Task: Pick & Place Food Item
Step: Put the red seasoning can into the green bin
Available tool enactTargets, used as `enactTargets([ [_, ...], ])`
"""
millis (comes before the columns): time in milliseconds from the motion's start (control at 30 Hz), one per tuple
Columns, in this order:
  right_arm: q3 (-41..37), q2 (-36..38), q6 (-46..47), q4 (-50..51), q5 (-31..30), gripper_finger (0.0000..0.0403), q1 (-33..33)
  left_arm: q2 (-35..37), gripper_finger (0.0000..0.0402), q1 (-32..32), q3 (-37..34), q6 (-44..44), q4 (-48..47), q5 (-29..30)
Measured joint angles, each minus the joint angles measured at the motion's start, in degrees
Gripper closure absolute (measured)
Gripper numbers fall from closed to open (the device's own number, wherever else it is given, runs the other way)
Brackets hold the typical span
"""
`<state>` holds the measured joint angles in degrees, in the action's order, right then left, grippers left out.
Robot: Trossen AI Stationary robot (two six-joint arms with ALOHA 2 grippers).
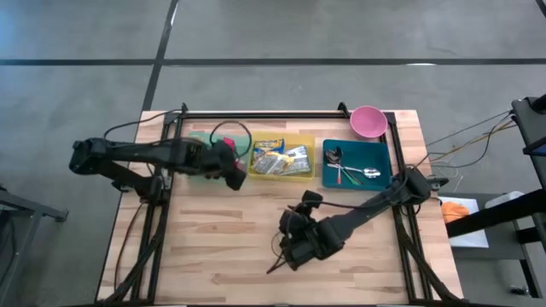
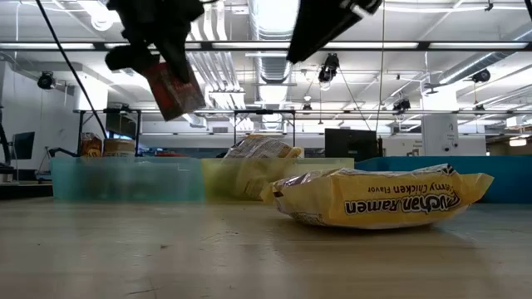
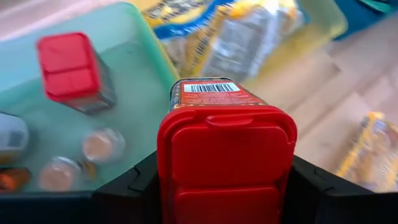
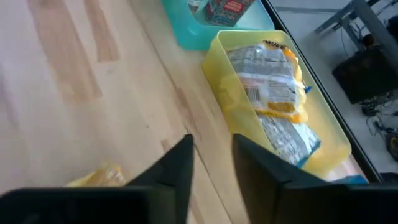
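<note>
My left gripper is shut on a red-capped spice jar above the right edge of the green bin; the low view shows the jar high over the table. A yellow ramen packet lies flat on the wooden table, and one end of it shows in the right wrist view. My right gripper hangs above the table's middle, beside the packet. Its fingers stand a narrow gap apart with nothing between them. My left gripper pinches the jar between its two fingers, at the two sides of the red cap end. The fingers slant down toward the bin. The jar is lifted clear and tilted, its barcoded end pointing away from the wrist.
The green bin holds another red-capped jar and several small jars. To its right stands a yellow bin with ramen packets, then a blue tray with cutlery. A pink bowl sits at the far right corner.
</note>
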<state>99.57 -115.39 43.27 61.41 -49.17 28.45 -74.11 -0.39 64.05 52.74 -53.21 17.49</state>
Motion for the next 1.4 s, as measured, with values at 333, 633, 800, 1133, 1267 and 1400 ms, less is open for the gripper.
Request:
enactTargets([
  [333,-5.3,8.0,6.5,5.3,-0.1,0.0386,6.3,-3.2,0.0191,11.5,-1.5,-5.0,-0.4,-9.6],
  [633,-23.2,22.7,2.8,-15.0,-0.5,0.0385,10.2,-10.0,0.0191,15.0,-1.4,-7.9,0.8,-9.4],
  [800,-36.7,31.1,-10.8,-39.2,6.1,0.0385,10.1,-11.8,0.0191,18.2,-1.4,-8.0,0.7,-9.4],
  [1133,-53.0,42.2,-13.8,-61.2,12.7,0.0385,7.7,-17.4,0.0191,20.6,-1.3,-11.0,0.6,-13.5],
  [1267,-54.5,43.1,-13.9,-63.7,13.9,0.0385,6.9,-20.5,0.0191,21.2,-1.3,-11.0,0.6,-15.2],
  [1400,-54.5,43.0,-14.1,-63.5,13.9,0.0385,6.7,-23.1,0.0191,21.4,-0.6,-12.0,-0.3,-16.4],
])
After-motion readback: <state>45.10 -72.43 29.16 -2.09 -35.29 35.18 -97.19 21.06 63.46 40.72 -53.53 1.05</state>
